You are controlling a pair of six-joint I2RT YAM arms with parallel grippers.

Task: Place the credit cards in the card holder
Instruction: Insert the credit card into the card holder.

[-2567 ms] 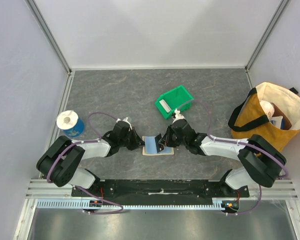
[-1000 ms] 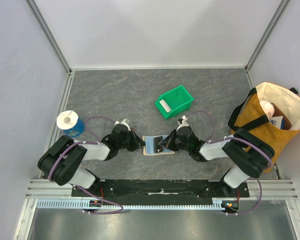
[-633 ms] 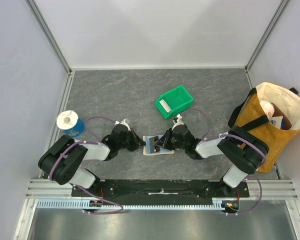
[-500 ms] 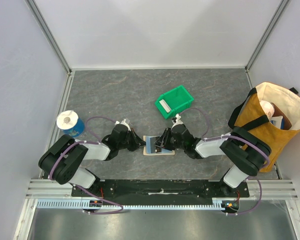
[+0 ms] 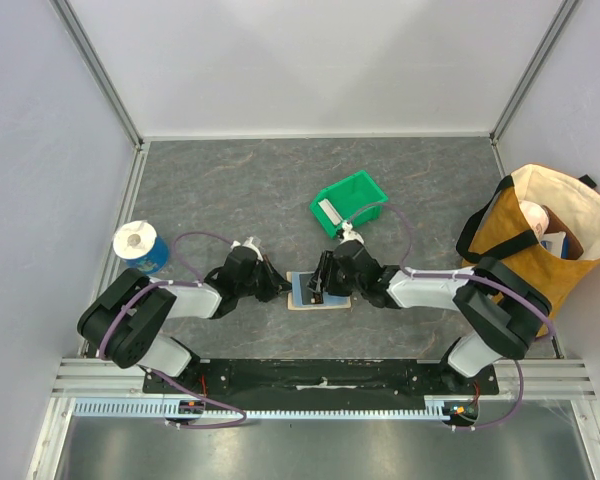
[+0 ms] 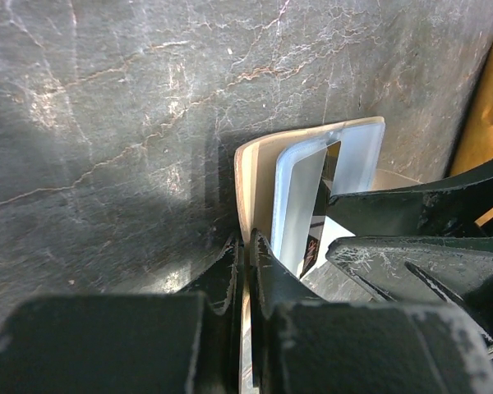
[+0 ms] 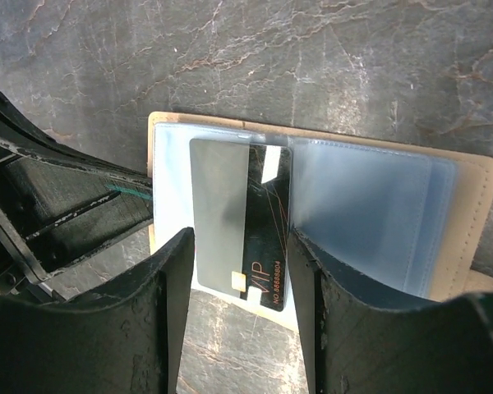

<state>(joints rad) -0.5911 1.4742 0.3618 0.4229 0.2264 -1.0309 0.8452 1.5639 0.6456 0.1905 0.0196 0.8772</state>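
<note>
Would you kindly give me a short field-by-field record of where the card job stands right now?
card holder: lying open, clear sleeves facing up
left gripper: shut on the holder's left flap edge
right gripper: closing around the dark card, not yet holding it
dark card: partly inside a sleeve, near end sticking out
green bin: beyond the holder, apart from it

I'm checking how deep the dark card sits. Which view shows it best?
The right wrist view: the dark card lies face-up between the fingers, partly under a clear sleeve of the card holder. The left wrist view catches only an edge-on sliver; in the top view the right gripper mostly covers it.
</note>
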